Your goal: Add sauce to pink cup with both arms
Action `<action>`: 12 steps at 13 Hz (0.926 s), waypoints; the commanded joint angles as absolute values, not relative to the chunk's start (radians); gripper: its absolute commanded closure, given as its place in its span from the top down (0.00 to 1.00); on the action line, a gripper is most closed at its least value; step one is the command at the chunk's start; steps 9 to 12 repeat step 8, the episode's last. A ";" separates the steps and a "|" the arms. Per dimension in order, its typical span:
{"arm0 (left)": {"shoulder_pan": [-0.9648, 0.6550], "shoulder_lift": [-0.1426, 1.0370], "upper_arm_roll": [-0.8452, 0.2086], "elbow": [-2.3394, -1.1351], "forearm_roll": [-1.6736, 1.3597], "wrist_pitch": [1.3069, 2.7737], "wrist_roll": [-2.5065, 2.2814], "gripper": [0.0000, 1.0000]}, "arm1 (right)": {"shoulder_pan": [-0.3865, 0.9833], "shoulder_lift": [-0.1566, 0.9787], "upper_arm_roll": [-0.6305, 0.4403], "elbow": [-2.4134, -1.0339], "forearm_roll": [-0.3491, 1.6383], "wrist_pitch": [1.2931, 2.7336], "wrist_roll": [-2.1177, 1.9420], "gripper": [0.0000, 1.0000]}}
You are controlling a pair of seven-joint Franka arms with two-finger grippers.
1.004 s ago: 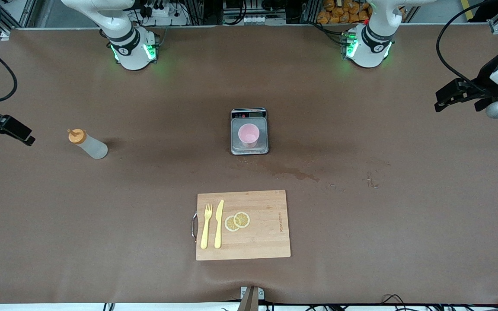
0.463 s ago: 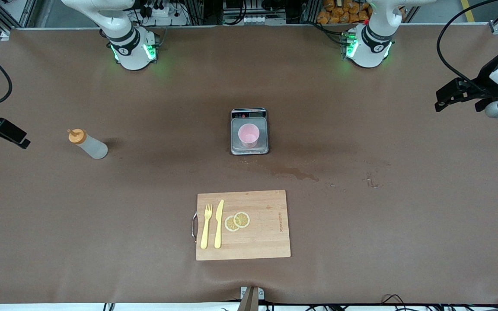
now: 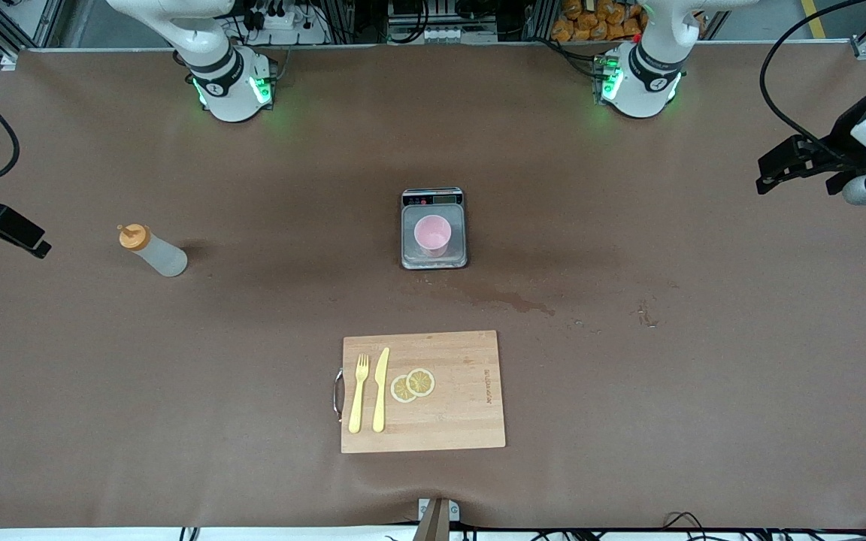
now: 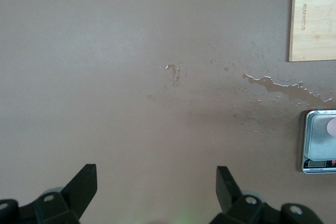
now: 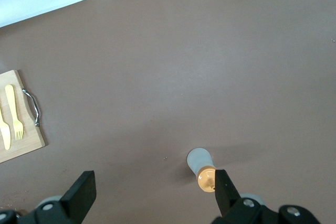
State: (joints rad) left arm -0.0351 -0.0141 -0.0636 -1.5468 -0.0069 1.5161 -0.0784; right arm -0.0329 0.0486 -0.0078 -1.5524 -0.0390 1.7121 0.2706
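Note:
The sauce, a whitish squeeze bottle with an orange cap, stands upright on the brown table toward the right arm's end. The right wrist view shows the sauce from above, close to one fingertip. My right gripper hangs open and empty over the table's edge, beside the bottle and apart from it; from the wrist, the right gripper sees the bottle between its fingers. The pink cup stands on a small scale mid-table. My left gripper hangs open and empty over the left arm's end. The left gripper sees the cup at the view's edge.
A wooden cutting board with a yellow fork, a yellow knife and two lemon slices lies nearer the front camera than the scale. A wet spill marks the cloth between them.
My right gripper has drifted a little away from the bottle, toward the table's edge. The left arm, bottle and cup have not moved.

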 commanded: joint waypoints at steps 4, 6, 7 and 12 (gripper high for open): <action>-0.023 -0.021 -0.064 -1.546 0.002 1.508 -0.061 1.00 | -0.035 0.028 0.006 -1.549 -0.049 1.692 0.273 1.00; -0.023 -0.023 -0.064 -1.546 0.002 1.508 -0.061 1.00 | -0.035 0.029 0.003 -1.539 -0.045 1.692 0.273 1.00; -0.023 -0.023 -0.064 -1.546 0.002 1.508 -0.061 1.00 | -0.035 0.029 0.003 -1.537 -0.044 1.692 0.273 1.00; -0.023 -0.023 -0.064 -1.546 0.002 1.508 -0.061 1.00 | -0.037 0.029 0.003 -1.537 -0.044 1.692 0.273 1.00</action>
